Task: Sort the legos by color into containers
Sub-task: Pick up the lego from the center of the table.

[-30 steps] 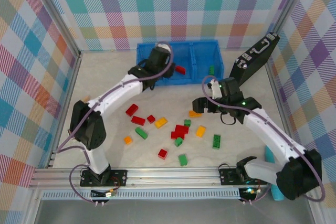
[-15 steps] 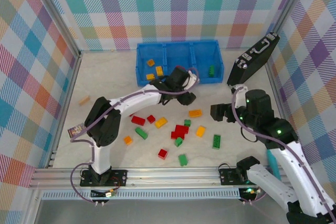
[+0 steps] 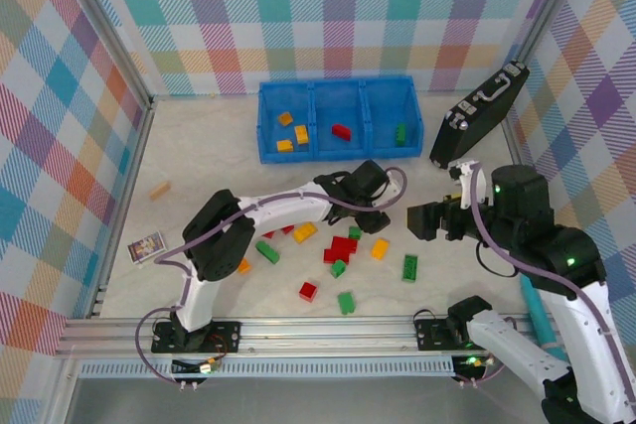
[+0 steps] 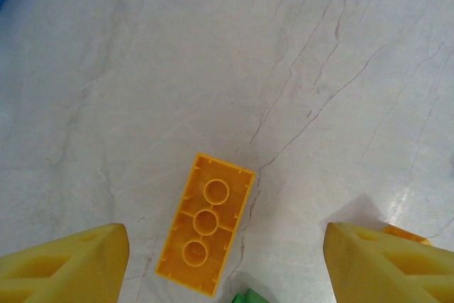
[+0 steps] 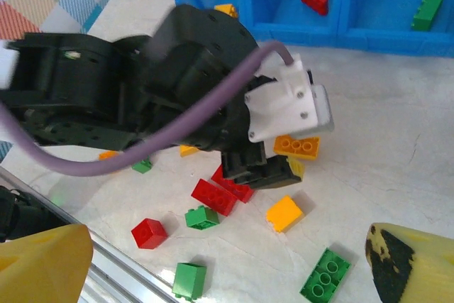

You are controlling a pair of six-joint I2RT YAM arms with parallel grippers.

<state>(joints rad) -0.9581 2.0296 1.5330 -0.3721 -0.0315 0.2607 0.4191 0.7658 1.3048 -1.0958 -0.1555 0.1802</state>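
An orange-yellow lego (image 4: 206, 223) lies near the table's (image 3: 199, 161) middle, inside the partly open, empty left gripper (image 4: 225, 243). Other legos (image 3: 345, 245) scatter toward the near edge. The right gripper (image 5: 227, 264) hangs released beside them, holding nothing.

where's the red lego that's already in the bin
Top view: the red lego lies in the middle compartment of the blue bin, between the orange legos on its left and the green lego on its right.
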